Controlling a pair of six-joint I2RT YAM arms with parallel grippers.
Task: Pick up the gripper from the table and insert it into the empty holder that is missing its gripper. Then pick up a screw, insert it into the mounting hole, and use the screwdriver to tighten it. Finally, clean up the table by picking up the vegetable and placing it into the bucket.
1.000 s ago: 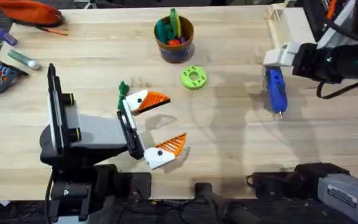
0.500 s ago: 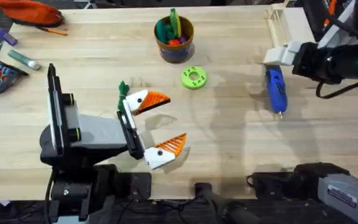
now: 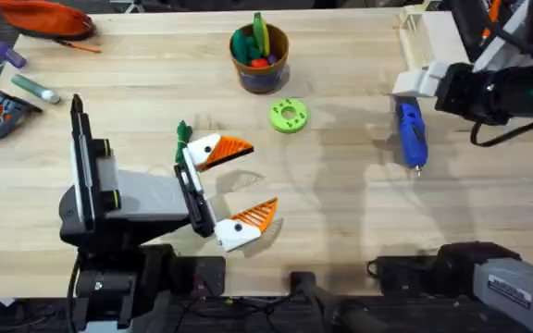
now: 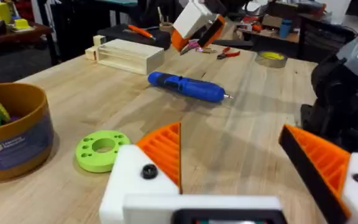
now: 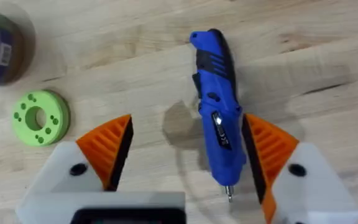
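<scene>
The screwdriver [image 5: 217,118] lies between the wide-open right hand's [image 5: 185,158] fingers, untouched. Nothing has moved since before.

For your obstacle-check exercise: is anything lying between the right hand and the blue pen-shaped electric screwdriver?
Nothing visible. The right hand is open just above the blue pen-shaped electric screwdriver, which lies on bare wooden table close to one orange pad.

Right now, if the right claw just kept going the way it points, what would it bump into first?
Most likely the blue screwdriver lying on the table: it sits between the right gripper's open fingers, nearer one of them. How far above it hangs is unclear.
</scene>
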